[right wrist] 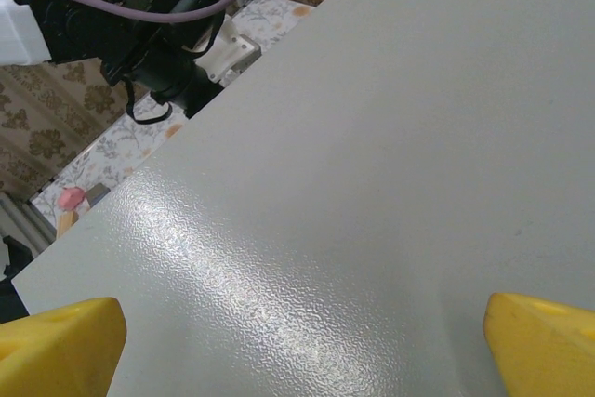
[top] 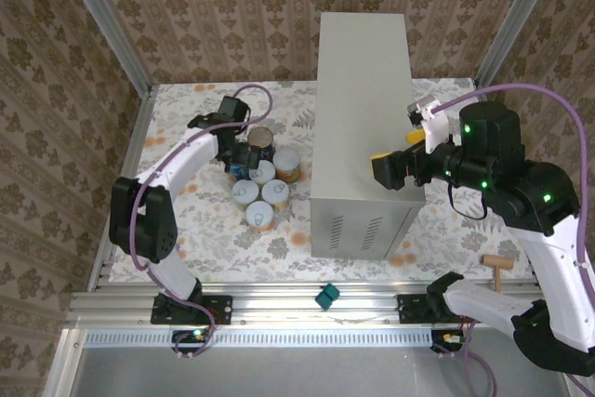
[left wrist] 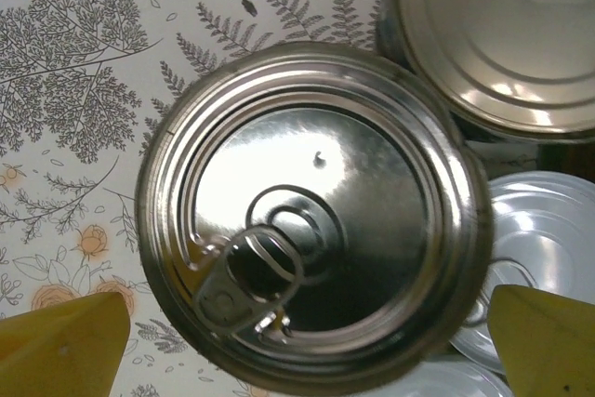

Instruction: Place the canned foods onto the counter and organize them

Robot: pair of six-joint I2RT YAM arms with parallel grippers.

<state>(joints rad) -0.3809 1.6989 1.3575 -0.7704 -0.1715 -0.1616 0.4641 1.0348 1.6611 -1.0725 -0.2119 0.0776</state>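
Note:
The canned foods stand bunched on the floral surface left of the counter, a tall light grey box. My left gripper hangs open directly over one metal-topped can with a pull tab, its yellow fingers spread to either side of it. A second metal-topped can stands just beyond, and white-lidded cans sit to the right. My right gripper hovers open above the counter's flat top, with nothing between its fingertips.
A small teal block lies on the front rail. A wooden mallet rests on the surface right of the counter. Aluminium frame posts and patterned walls enclose the workspace. Vent slits face the near side.

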